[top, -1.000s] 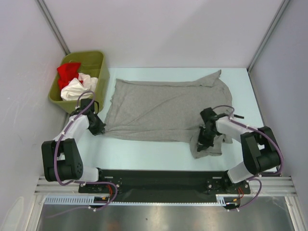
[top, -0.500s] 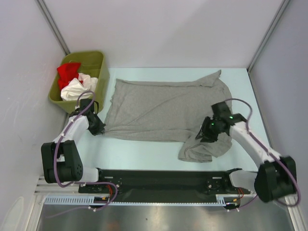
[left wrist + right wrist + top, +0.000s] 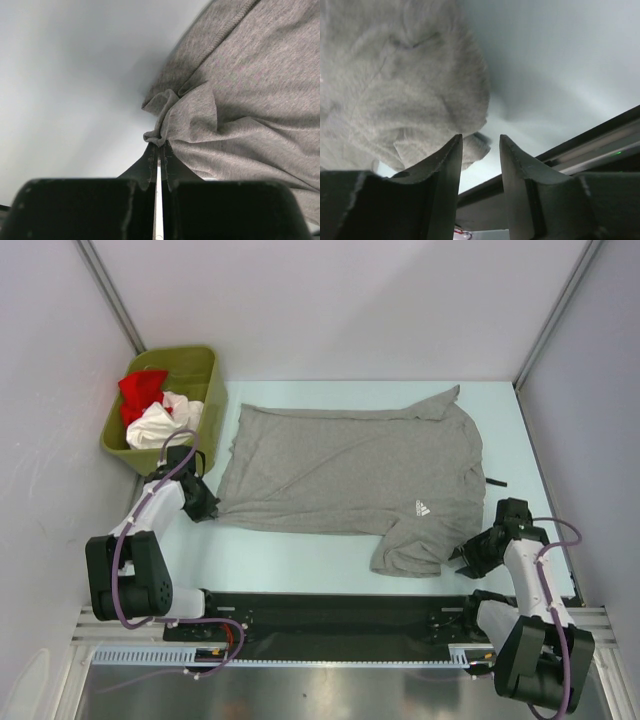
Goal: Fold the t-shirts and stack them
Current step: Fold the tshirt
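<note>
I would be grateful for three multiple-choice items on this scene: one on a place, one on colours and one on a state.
1. Where does the olive bin stand?
A. At the far left.
B. At the near right.
C. Between the arm bases.

2. Which colours show inside the bin?
A. Blue and yellow.
B. Red and white.
C. Black and orange.

3. What is the left claw doing?
A. Standing open in the air.
B. Gripping the bin's rim.
C. Shut on a corner of the grey t-shirt.

Answers:
1 A: the top view shows it there, left of the grey t-shirt.
2 B: a red shirt and a white shirt lie bunched in it.
3 C: the left wrist view shows its jaws pinched together on grey cloth.
</note>
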Controlling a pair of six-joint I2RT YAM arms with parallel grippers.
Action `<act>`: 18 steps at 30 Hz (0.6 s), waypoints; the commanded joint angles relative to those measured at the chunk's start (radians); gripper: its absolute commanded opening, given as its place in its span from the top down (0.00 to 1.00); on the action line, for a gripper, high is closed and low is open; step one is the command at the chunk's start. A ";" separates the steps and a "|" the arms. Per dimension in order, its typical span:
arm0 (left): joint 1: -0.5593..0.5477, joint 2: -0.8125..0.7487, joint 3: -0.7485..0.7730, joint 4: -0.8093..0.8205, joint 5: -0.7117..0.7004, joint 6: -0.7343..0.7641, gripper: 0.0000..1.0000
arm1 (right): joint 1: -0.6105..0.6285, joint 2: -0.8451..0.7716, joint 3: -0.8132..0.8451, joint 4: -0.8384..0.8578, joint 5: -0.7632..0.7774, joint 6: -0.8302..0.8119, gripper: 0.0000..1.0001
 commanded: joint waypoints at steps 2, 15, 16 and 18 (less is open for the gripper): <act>0.005 -0.004 0.003 0.007 0.012 0.029 1.00 | -0.052 0.025 -0.013 0.071 0.038 -0.018 0.57; 0.007 0.022 0.017 0.007 0.020 0.023 1.00 | -0.057 0.102 -0.047 0.243 0.081 -0.030 0.53; 0.005 0.022 0.019 0.009 0.021 0.021 0.99 | -0.057 0.115 -0.049 0.258 0.080 -0.029 0.54; 0.007 0.024 0.019 0.007 0.025 0.020 1.00 | -0.052 0.129 -0.052 0.266 0.083 -0.028 0.55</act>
